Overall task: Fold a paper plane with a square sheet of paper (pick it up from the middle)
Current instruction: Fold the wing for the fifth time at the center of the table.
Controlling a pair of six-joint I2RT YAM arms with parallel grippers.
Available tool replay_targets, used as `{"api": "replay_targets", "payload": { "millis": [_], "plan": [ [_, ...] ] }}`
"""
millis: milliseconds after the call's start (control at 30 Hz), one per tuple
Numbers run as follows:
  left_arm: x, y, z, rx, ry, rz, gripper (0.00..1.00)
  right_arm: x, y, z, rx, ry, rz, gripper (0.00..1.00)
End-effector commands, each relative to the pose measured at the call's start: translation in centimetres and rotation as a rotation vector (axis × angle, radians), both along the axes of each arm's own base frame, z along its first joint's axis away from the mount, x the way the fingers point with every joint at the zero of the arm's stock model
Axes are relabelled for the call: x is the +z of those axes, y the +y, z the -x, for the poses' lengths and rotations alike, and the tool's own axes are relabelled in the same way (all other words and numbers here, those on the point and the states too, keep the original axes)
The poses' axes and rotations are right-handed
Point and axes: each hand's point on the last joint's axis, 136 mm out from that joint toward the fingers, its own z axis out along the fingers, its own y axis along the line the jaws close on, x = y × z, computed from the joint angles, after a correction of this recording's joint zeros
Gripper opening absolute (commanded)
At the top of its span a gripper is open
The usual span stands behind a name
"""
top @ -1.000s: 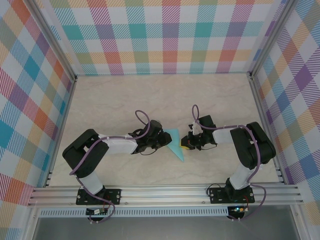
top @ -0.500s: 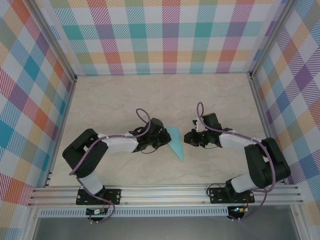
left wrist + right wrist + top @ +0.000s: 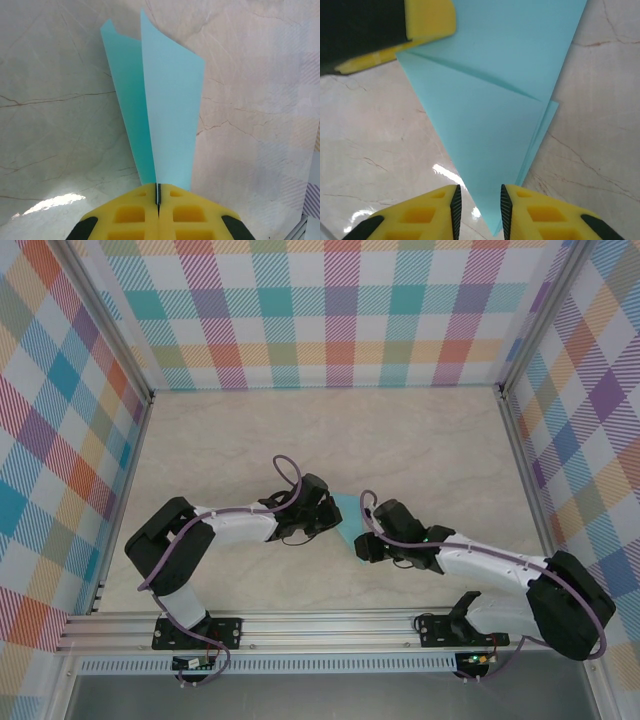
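The light-teal sheet of paper [image 3: 345, 508] is folded into a layered, pointed wedge at the middle of the table. My left gripper [image 3: 328, 518] is shut on its left edge. In the left wrist view the yellow fingers [image 3: 130, 212] press together at the gripper [image 3: 158, 189], and the paper [image 3: 167, 100] fans up from them in two layers. My right gripper [image 3: 362, 540] is at the paper's near tip. In the right wrist view this gripper [image 3: 478, 200] is open, and the paper's [image 3: 490, 100] point lies between the jaws, touching neither pad. A left finger [image 3: 427, 17] shows at the top left.
The marble-patterned tabletop [image 3: 300, 430] is bounded by checked walls [image 3: 330, 310] at the back and sides. A metal rail [image 3: 330, 625] runs along the near edge, and purple cables loop over both arms.
My right arm has swung left and nearer, from the paper's right side to its pointed tip, and its jaws have opened. The left gripper has stayed at the paper's left edge.
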Motion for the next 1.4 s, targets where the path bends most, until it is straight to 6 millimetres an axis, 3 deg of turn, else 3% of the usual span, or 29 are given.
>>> {"api": "replay_targets", "payload": {
  "millis": [0,333,633,1367],
  "plan": [
    [1.0,-0.3,-0.6,-0.014,-0.009,0.01,0.0,0.7,0.1,-0.6,0.018,-0.153,0.043,0.32],
    [0.9,-0.5,-0.8,-0.008,-0.005,0.013,0.0,1.0,2.7,0.6,0.181,-0.3,0.078,0.36],
    [0.9,-0.6,-0.8,-0.014,-0.002,0.019,0.0,0.4,2.9,-0.5,0.164,-0.349,0.165,0.41],
    [0.7,-0.8,-0.6,-0.021,0.008,0.018,0.0,-0.7,2.7,-1.6,0.142,-0.363,0.246,0.28]
  ]
}}
